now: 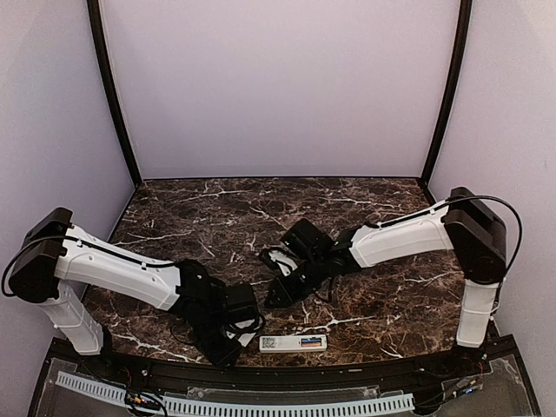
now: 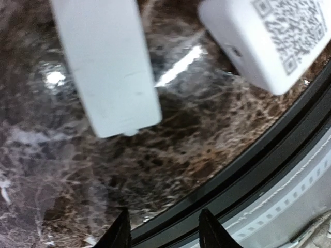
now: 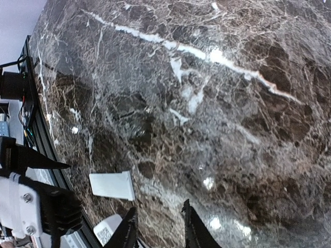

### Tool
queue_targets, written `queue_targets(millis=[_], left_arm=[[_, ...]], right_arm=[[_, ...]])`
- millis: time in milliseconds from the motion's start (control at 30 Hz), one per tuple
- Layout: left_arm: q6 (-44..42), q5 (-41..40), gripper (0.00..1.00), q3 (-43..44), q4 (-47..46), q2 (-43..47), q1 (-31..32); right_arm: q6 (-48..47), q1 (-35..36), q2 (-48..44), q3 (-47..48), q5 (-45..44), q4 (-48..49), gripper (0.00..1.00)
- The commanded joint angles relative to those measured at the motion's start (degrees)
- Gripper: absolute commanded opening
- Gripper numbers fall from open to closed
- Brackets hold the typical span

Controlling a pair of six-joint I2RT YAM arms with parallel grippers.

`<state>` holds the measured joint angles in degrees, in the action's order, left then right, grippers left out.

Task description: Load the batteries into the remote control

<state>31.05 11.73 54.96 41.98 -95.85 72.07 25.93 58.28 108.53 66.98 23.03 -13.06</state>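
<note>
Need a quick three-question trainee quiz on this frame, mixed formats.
1. True or false: the left gripper holds the remote control.
2. Fill in: the flat white panel and the remote control are ____ (touching/apart).
3. The batteries sit: A) in the remote control B) on the flat white panel C) between the left gripper's fingers.
Key: 1 false; 2 apart; 3 A.
</note>
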Motion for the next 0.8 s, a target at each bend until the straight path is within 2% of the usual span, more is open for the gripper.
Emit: queue_targets(millis=[0,133,267,400,567,767], left_arm=[[2.3,-11.6,0.45,-4.3,-2.0,6.3,0.4],[1.2,-15.1,0.41,-7.9,-5.8,10.8,0.7],[-1.4,-15.6,0.42,-8.2,-5.7,10.4,1.5],[-2.8,-17.1,0.46,-6.9,-4.8,8.7,3.2],[-4.0,-18.0,0.57,-5.7,-4.9,7.1,6.3],[-4.8,-18.6,0.62,-3.6,-6.0,5.4,8.8]], right_arm=[[1.3,1.3,5.4,3.2,1.9,2.2,0.25],[2.8,3.3,8.1,2.6,4.0,3.8,0.24],[3.0,5.5,12.2,5.2,5.9,2.9,0.21],[3.8,7.5,13.3,5.6,6.7,1.6,0.16],[5.7,9.1,11.8,3.6,6.6,1.3,0.16],[7.6,10.2,10.5,2.7,6.7,1.9,0.16]])
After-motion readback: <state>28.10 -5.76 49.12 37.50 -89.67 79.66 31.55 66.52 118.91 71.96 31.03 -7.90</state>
